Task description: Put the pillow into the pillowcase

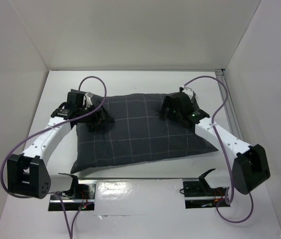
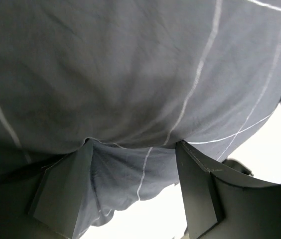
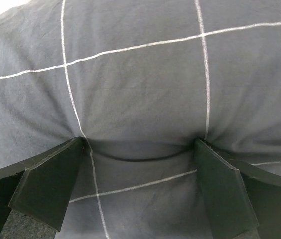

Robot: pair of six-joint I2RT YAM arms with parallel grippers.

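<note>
The dark grey pillowcase with a thin light grid lies plump on the white table. No white pillow shows in any view. My left gripper rests on the case's far left corner with jaws wide apart. In the left wrist view, the left gripper has its open fingers pressed into the case. My right gripper rests on the far right part of the case. In the right wrist view, the right gripper is open, its fingertips pressed into the case with a crease between them.
White walls enclose the table on three sides. A metal strip runs along the near edge with two black mounts. Purple cables loop from both arms. A rail runs along the right side.
</note>
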